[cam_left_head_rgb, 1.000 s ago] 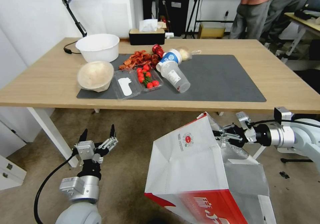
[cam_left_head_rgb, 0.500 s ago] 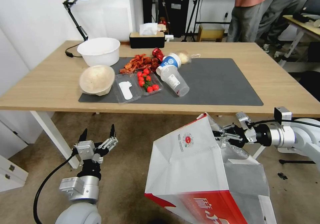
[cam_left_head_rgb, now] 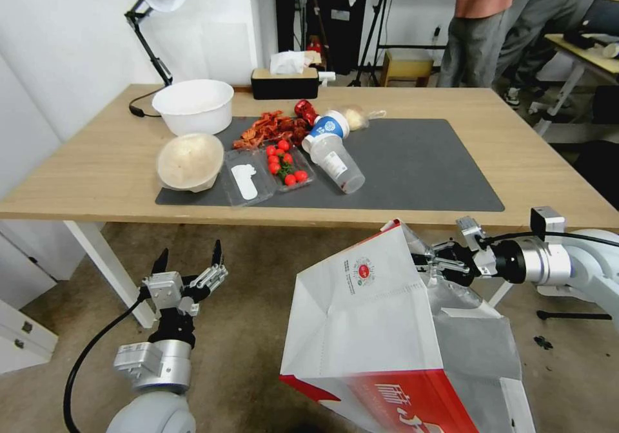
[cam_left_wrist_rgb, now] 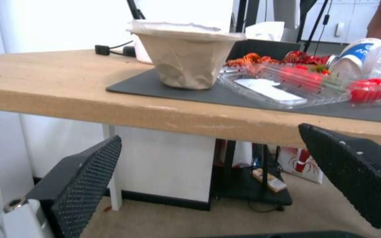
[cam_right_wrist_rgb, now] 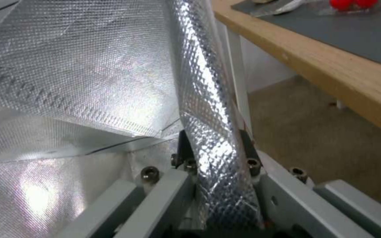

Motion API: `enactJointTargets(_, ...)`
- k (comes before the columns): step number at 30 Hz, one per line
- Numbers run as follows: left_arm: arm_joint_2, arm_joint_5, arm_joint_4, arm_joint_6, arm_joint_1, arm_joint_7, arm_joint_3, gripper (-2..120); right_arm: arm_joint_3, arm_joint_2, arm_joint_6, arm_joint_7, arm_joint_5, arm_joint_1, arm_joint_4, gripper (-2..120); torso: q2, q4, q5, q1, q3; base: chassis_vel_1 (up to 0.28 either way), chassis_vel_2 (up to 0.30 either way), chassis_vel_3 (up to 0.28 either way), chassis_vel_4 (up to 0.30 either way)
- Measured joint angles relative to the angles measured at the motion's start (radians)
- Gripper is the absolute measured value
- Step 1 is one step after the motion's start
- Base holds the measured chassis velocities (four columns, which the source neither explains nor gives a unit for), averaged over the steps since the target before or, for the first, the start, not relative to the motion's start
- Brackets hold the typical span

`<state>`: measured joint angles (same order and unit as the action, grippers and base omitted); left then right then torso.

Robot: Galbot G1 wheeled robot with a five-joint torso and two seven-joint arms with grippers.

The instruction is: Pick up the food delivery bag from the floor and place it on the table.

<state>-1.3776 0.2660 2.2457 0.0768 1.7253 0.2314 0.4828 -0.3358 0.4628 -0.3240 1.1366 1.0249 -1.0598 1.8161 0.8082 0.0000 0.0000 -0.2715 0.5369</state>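
The right pincer (cam_left_head_rgb: pixel 431 262) is clamped on the upper rim of the food delivery bag (cam_left_head_rgb: pixel 380 317), the foil-lined edge pinched between its closed fingers (cam_right_wrist_rgb: pixel 248 155) in the right wrist view. The bag hangs tilted in front of the robot, its top corner level with the near edge of the tabletop (cam_left_head_rgb: pixel 548 182) and its red lower band well below it, above the floor (cam_left_head_rgb: pixel 251 330). By this showing the pickup is done; what is left is to raise the bag clear of the edge and set it down, most likely on the bare right part of the dark grey mat (cam_left_head_rgb: pixel 425 162), since a paper bowl (cam_left_head_rgb: pixel 189 161), a clear tray of tomatoes (cam_left_head_rgb: pixel 287 169) and toppled cups (cam_left_head_rgb: pixel 332 153) crowd the mat's left half. The left pincer (cam_left_head_rgb: pixel 188 267) waits low at the robot's left, fingers spread and empty, below tabletop height. Against the frames of a second ago, the tabletop sits lower in the head view while arms and bag keep their places in it, which suggests the robot's upper body has moved, carrying camera, arms and bag together.
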Motion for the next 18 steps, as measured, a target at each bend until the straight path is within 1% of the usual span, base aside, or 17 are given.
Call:
enactJointTargets(7,-0.001,0.000,0.001,0.000,0.001,0.002,0.000,100,0.000,-0.003,0.000,0.000,0.000,0.002,0.000,0,0.028,0.0000,0.0000,-0.012,0.016,0.000,0.000,0.000,0.000)
enactJointTargets(10,0.000,0.000,0.003,0.000,0.002,0.004,0.000,100,0.000,-0.004,0.000,0.000,0.001,0.004,0.000,0,0.047,0.0000,0.0000,-0.020,0.027,0.000,0.000,0.000,0.000)
enactJointTargets(15,0.001,0.000,0.004,0.000,0.002,0.005,0.000,100,0.000,-0.004,0.000,0.000,0.002,0.004,0.001,0,0.063,0.0000,0.0000,-0.026,0.037,0.000,0.000,0.000,0.000)
enactJointTargets(18,0.001,0.000,0.005,-0.001,0.002,0.006,0.000,100,-0.001,-0.005,0.000,0.000,0.003,0.004,0.001,0,0.082,0.0000,0.0000,-0.035,0.047,0.000,0.000,0.000,0.000)
